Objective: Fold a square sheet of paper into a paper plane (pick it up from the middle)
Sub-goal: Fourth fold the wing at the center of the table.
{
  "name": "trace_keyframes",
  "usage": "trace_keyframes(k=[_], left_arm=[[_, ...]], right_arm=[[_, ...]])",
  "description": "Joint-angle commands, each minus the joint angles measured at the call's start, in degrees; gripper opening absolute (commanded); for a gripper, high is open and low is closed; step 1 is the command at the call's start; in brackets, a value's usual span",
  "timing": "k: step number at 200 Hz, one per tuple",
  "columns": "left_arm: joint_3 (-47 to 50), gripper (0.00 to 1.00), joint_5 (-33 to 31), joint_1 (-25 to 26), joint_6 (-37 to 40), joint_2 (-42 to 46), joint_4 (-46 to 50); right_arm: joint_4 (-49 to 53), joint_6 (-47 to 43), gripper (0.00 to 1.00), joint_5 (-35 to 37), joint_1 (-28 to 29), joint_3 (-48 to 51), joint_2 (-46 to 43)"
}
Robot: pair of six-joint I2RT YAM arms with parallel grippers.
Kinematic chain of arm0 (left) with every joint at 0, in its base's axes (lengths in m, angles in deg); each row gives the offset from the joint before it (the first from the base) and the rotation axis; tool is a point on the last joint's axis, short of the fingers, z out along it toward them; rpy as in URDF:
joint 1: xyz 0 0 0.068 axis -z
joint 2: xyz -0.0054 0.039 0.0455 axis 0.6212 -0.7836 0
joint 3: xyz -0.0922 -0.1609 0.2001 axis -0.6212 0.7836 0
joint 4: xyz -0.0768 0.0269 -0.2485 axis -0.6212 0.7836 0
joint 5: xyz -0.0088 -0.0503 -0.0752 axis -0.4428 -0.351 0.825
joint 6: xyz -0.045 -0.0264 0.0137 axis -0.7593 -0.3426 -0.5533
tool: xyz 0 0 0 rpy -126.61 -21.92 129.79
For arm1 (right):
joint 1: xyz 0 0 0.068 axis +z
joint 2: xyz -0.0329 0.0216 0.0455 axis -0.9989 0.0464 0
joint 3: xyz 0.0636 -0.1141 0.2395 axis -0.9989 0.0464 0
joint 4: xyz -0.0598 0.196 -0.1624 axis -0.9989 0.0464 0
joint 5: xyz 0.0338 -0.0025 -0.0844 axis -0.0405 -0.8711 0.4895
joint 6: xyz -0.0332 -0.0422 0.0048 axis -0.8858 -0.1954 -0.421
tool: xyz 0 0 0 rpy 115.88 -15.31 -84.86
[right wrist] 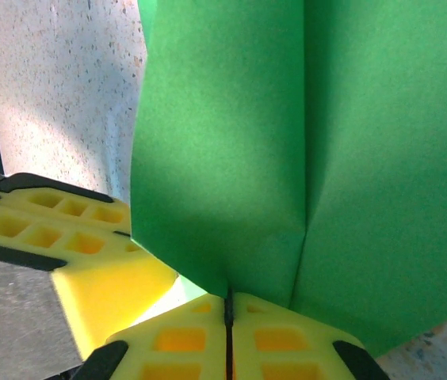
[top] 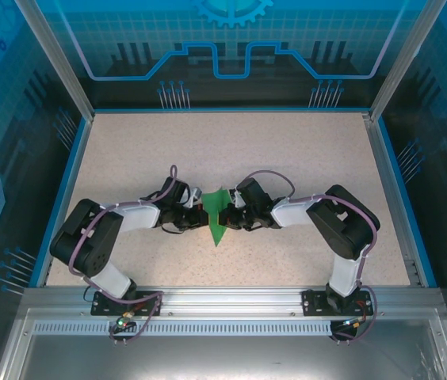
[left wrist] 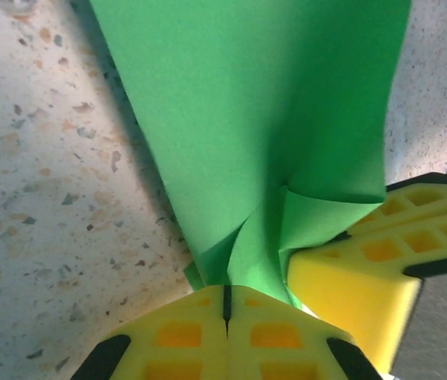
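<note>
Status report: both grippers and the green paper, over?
Left gripper shut on green paper. Right gripper shut on it too, opposite side. Paper creased, folded to a point. Nothing else nearby.

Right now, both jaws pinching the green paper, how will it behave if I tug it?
The green paper is probably floppy and light: it buckles beside the left jaws. It likely holds creases, like the sharp fold above the right jaws. Tugging may tear it, both jaws being shut close together.
</note>
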Motion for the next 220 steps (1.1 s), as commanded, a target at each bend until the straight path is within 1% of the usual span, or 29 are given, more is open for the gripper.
trace_keyframes(k=[1,44,121,170,220], left_arm=[[-1.8,0.05,0.4,-0.5,0.2,-1.1,-1.1],[-2.0,0.04,0.5,-0.6,0.3,-1.5,-0.8],[-2.8,0.03,-0.2,-0.5,-0.1,4.0,1.6],[-2.9,0.03,0.8,-0.5,-0.2,0.0,0.3],[-3.3,0.01,-0.3,-0.5,1.0,-2.8,0.9]], right_arm=[[1.8,-1.1,0.08,0.8,0.4,-1.3,-1.6],[2.2,-1.4,0.08,0.9,0.5,-1.3,-1.8],[3.2,-2.0,0.08,1.4,0.5,-1.7,-1.8],[3.3,-2.1,0.07,1.5,0.5,-1.6,-2.0],[3.4,-2.3,0.07,1.4,0.5,-1.6,-2.4]])
